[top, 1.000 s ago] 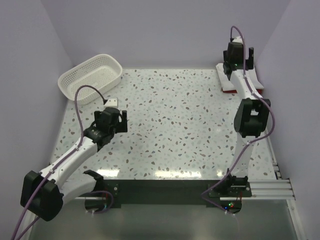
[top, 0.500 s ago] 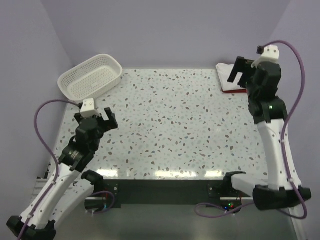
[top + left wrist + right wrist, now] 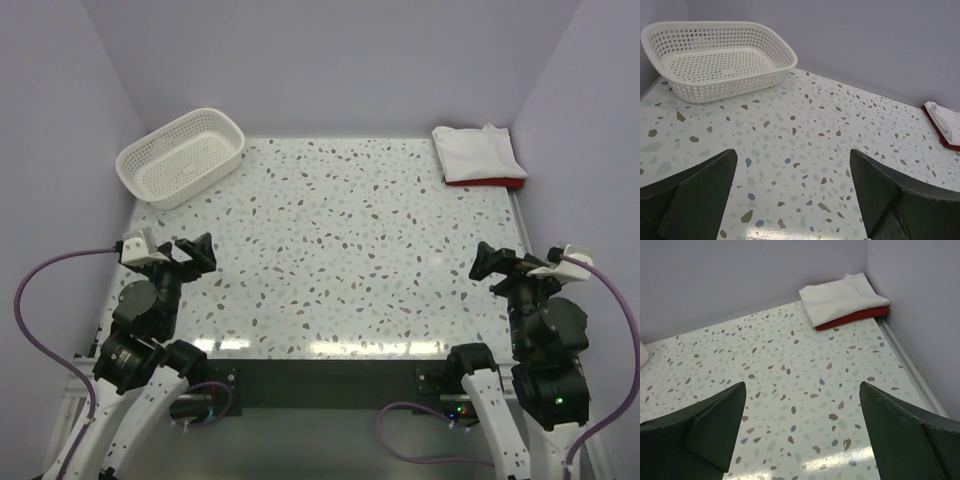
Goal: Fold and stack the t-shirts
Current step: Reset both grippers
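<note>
1. The white shirt lies folded in the upper right corner of the top view. It rests on the speckled counter, close to the back and right walls.
2. It sits on top of the red shirt, which is also folded. Only a red strip shows along the stack's lower edge.
3. In the right wrist view the stack is at the upper right. The white shirt covers most of the red shirt, whose edge shows below it.
4. In the left wrist view the stack is cut off by the right edge of the frame. A bit of white shirt shows, with the red shirt as a rim under it.
5. The left pincer is at the lower left of the top view, over the counter's left side. Its jaws are spread wide and grip nothing.
6. In its own view the left pincer shows two dark fingers at the bottom, with speckled counter between them.
7. The right pincer is at the lower right of the top view, also spread wide and gripping nothing.
8. In its own view the right pincer frames speckled counter.
9. The white basket stands upright at the upper left of the top view. In the left wrist view the basket is also at the upper left.
10. Both pincers are well apart from the stack and the basket.
</note>
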